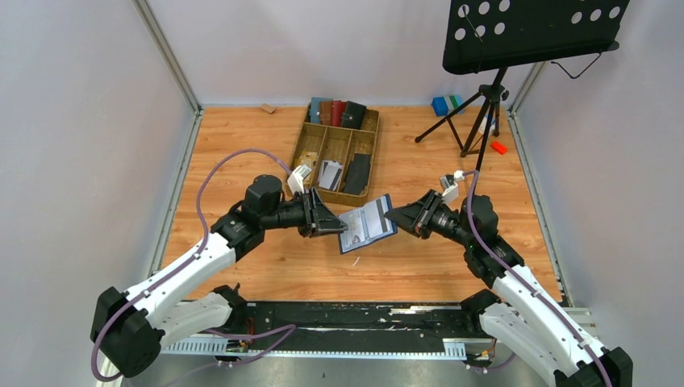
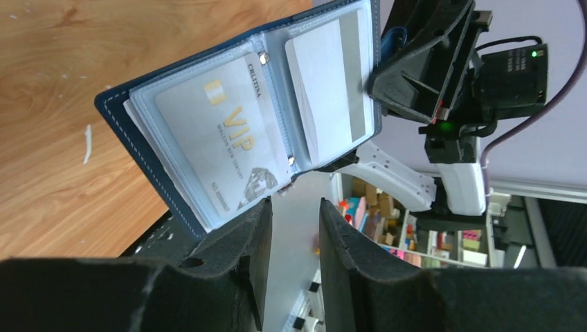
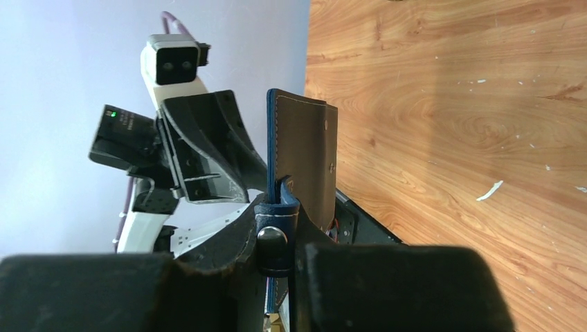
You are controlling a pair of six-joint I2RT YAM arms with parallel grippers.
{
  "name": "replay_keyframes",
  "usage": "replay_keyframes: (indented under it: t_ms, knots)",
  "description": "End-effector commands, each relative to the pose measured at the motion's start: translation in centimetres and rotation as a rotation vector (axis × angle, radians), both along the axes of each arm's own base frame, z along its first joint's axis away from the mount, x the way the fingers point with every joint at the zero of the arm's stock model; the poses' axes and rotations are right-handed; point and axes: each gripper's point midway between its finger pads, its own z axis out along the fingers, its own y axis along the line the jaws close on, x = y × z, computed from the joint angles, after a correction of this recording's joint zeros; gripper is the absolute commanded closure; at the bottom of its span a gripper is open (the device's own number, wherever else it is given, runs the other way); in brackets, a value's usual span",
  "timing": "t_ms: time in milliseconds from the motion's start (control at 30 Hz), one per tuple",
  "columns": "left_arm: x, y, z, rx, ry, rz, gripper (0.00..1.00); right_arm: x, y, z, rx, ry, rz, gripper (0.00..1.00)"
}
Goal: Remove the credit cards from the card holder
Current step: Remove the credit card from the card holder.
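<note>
The card holder (image 1: 367, 223) hangs clamped in the right pincer (image 1: 393, 216), with the left pincer (image 1: 342, 229) part-open, empty, just beside it.

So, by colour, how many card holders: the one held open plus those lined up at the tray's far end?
Navy holder: 1
Teal-blue holder: 1
Brown holder: 1
Red holder: 1
Black holder: 1
Total: 5

Gold "VIP" on credit card (image 2: 221, 149) in card holder (image 2: 114, 104), smaller print illegible

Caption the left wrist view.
Right gripper holds open navy-blue card holder, white VIP card showing, above open left gripper.
</note>
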Motion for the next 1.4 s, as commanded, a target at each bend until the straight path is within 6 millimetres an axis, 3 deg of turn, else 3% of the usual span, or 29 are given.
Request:
replay_keyframes:
  t_ms: [0, 533, 933, 1100, 1233, 1367]
  knots:
    - [0.5, -1.6, 4.2, -0.219, -0.025, -0.008, 0.63, -0.1, 0.4, 4.3, 0.115, -0.084, 0.021, 1.0]
    - [-0.1, -3.6, 3.5, -0.319, 0.069, -0.05, 0.65, -0.7, 0.9, 6.1, 0.205, -0.077, 0.06, 1.0]
    - [-0.1, -5.1, 5.0, -0.461, 0.09, -0.07, 0.68, -1.0, 1.2, 7.3, 0.19, -0.096, 0.093, 1.0]
    - [0.3, -5.0, 5.5, -0.516, 0.09, -0.047, 0.78, -1.3, 1.1, 7.3, 0.2, -0.087, 0.091, 1.0]
    - [0.3, -4.9, 6.3, -0.569, 0.081, -0.055, 1.0, -1.4, 0.9, 6.9, 0.206, -0.065, 0.082, 1.0]
    - [0.3, -4.8, 6.2, -0.58, 0.083, -0.05, 1.0, -1.3, 0.1, 6.1, 0.223, -0.038, 0.019, 1.0]
